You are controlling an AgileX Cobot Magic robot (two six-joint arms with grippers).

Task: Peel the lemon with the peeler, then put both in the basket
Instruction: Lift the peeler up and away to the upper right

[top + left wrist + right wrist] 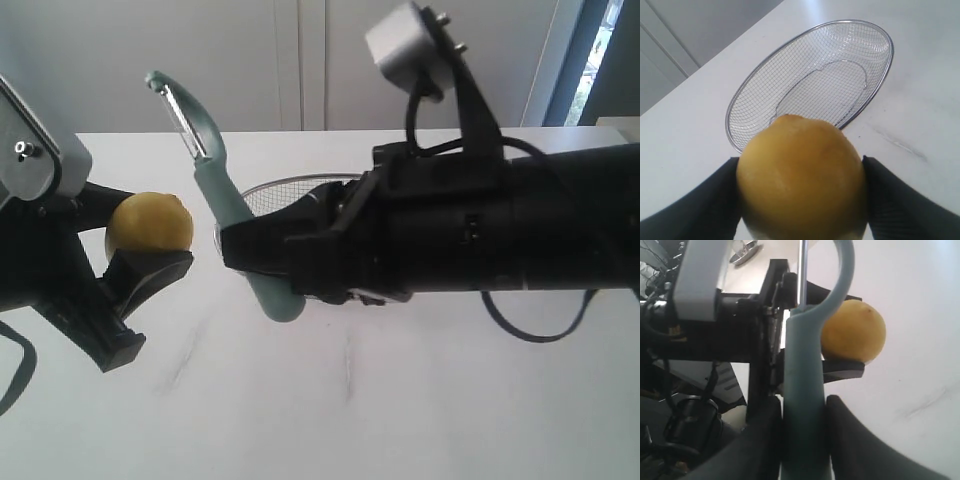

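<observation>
My left gripper (140,245) is shut on the yellow lemon (149,222), holding it above the white table; the lemon (801,177) fills the left wrist view between both black fingers (695,205). My right gripper (240,255) is shut on the pale teal handle of the peeler (222,190), whose looped head and metal blade point up and left, just right of the lemon and apart from it. In the right wrist view the peeler (802,405) stands between the fingers with the lemon (854,331) beyond it. The wire mesh basket (812,82) lies on the table, mostly hidden behind the right arm in the exterior view (275,190).
The white table (330,400) has faint grey marks near its middle. The big black right arm (480,230) spans the right half of the exterior view. A pale wall with cabinet panels stands behind the table.
</observation>
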